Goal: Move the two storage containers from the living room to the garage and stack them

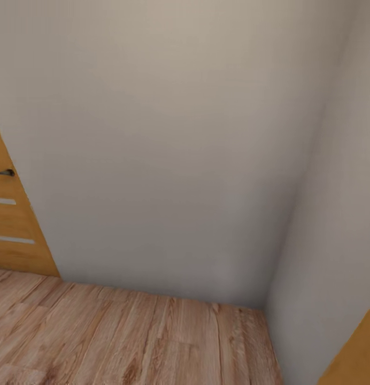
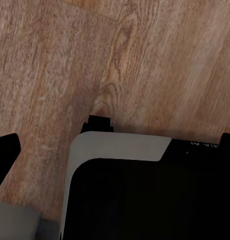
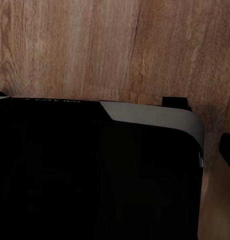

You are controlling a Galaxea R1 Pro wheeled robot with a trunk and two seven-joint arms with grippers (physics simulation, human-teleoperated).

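While the robot faced a bare wall (image 1: 169,149) corner beside a wooden door (image 1: 14,230), no containers were visible. Hand states: cannot tell. Advice: turn the base slowly over the plank floor (image 1: 126,337), clearing the door.

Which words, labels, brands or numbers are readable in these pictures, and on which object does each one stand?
No text can be read with certainty.
Robot base, left wrist view: small pale lettering near its top edge, too blurred to read.
Robot base, right wrist view: small faint lettering along its top edge, too small to read.
Wooden door, wall, wood floor: no text.
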